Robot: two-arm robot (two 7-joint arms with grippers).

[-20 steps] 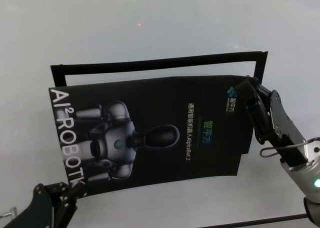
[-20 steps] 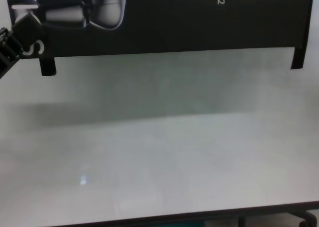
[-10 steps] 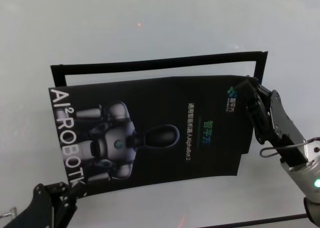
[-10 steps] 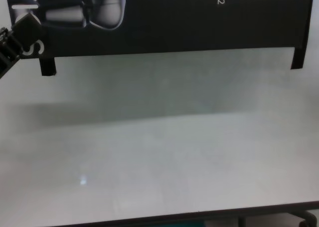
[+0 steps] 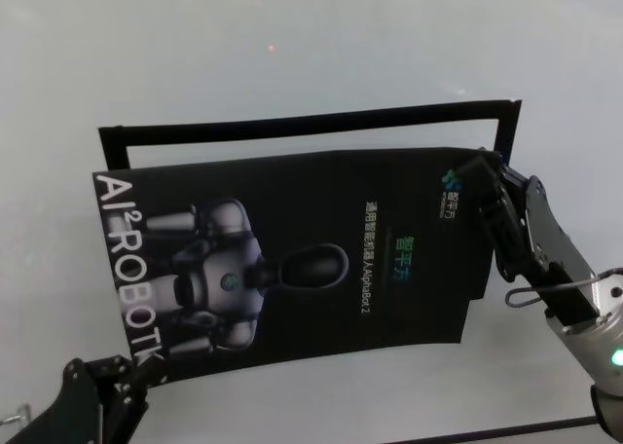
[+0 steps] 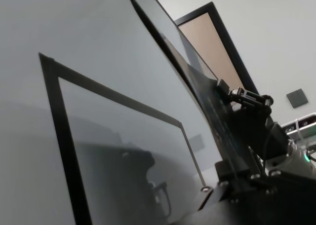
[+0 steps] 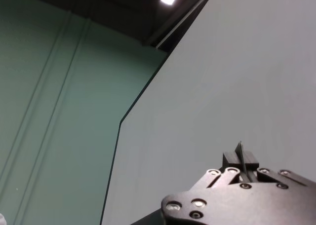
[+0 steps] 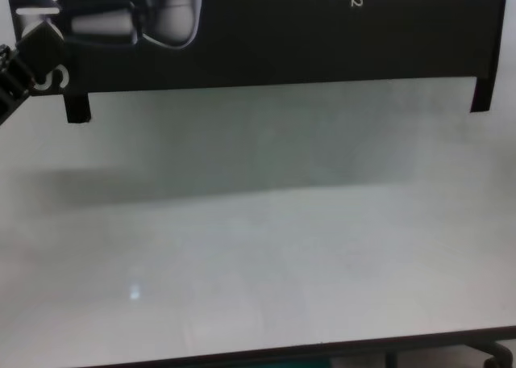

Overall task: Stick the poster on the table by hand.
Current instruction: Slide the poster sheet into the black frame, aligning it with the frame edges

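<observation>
The poster (image 5: pixel 311 249), black and glossy with a grey-white robot and white lettering, hangs above the table (image 5: pixel 292 45), held between both grippers. My left gripper (image 5: pixel 128 368) is shut on its near left corner by the large lettering; it also shows in the chest view (image 8: pixel 36 49). My right gripper (image 5: pixel 490 176) is shut on the right edge beside the small logo. In the right wrist view the thin sheet edge (image 7: pixel 241 153) stands between the fingers. The chest view shows the poster's lower part (image 8: pixel 282 37) above the bare table (image 8: pixel 258 247).
Narrow black tape strips (image 5: pixel 311 123) frame the poster's far side. Two short tape tabs (image 8: pixel 76 110) hang below its edge in the chest view. The table's dark front edge (image 8: pixel 322 353) runs along the bottom. The left wrist view shows my right gripper (image 6: pixel 239 99) farther off.
The poster's left end and my left gripper have shifted very slightly; the right gripper and the rest look the same.
</observation>
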